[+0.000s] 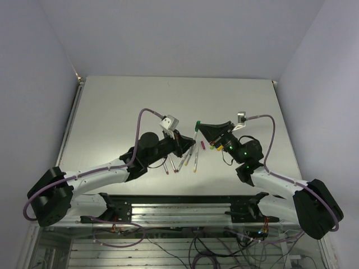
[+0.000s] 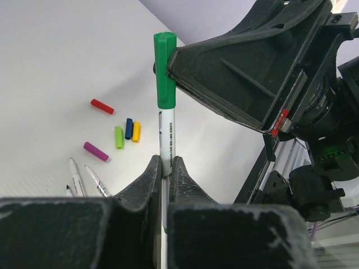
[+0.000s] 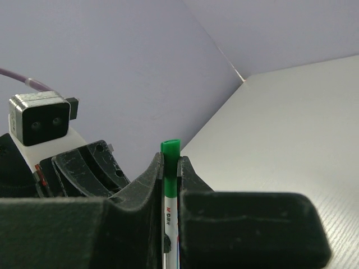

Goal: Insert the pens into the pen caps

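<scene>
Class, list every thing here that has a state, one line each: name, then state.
White pen with dark green cap: capped, held in the air.
Left jaws: shut on its barrel.
Right jaws: shut on its cap.
Five loose coloured plastic caps: lying empty.
Other thin white pens: lying uncapped.

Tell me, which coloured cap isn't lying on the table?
The dark green cap, held aloft on a pen; the other five caps lie on the table.
</scene>
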Motion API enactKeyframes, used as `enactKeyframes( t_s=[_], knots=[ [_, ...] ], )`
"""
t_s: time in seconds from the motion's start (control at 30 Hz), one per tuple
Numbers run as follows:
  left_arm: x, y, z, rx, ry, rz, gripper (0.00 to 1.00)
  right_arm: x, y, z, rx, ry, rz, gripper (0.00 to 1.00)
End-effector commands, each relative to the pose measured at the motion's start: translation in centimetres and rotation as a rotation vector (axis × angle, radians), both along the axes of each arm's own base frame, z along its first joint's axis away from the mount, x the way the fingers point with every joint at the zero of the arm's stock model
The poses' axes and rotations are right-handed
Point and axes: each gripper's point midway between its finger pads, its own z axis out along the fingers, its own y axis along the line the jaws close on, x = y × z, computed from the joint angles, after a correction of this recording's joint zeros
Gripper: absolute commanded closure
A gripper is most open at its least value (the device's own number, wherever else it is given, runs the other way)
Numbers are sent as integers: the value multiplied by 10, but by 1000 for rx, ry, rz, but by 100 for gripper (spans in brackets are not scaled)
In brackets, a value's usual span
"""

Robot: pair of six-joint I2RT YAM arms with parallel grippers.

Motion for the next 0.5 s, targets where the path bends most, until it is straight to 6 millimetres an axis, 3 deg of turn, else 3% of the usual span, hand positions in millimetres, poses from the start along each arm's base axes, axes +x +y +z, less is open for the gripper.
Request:
enactKeyframes(
  t_s=[0.0, 0.27, 0.47],
  knots=[
    [20, 17, 122, -300, -240, 91, 93, -23, 23, -69, -179, 168, 140, 100],
    [22, 12, 104, -260, -193, 72, 93, -16, 24, -65, -175, 163, 116, 100],
    [31, 7, 43, -108, -75, 95, 93, 5, 18, -35, -197, 109, 12, 98]
  ],
)
